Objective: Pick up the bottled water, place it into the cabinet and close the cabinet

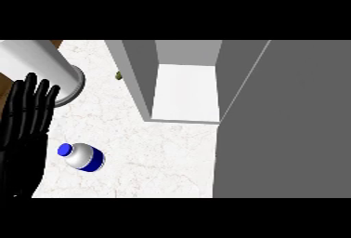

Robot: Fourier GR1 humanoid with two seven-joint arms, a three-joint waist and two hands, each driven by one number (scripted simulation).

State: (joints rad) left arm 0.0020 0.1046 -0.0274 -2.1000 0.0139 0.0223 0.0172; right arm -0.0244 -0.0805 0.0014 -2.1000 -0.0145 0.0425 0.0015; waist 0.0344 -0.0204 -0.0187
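The bottled water (83,156), white with a blue cap and a blue band, stands on the marble counter (158,153) at the lower left. My left hand (27,111) rests at the left edge, open, fingers pointing up, just left of and above the bottle without touching it. The grey cabinet (185,93) stands at the top centre with its white interior showing. Its door (288,121) is swung open and fills the right side of the view. No right hand shows.
A large white cylinder (48,65) stands at the top left, just beyond my left hand's fingertips. A small green object (119,75) lies by the cabinet's left wall. Bare counter lies between the bottle and the cabinet opening.
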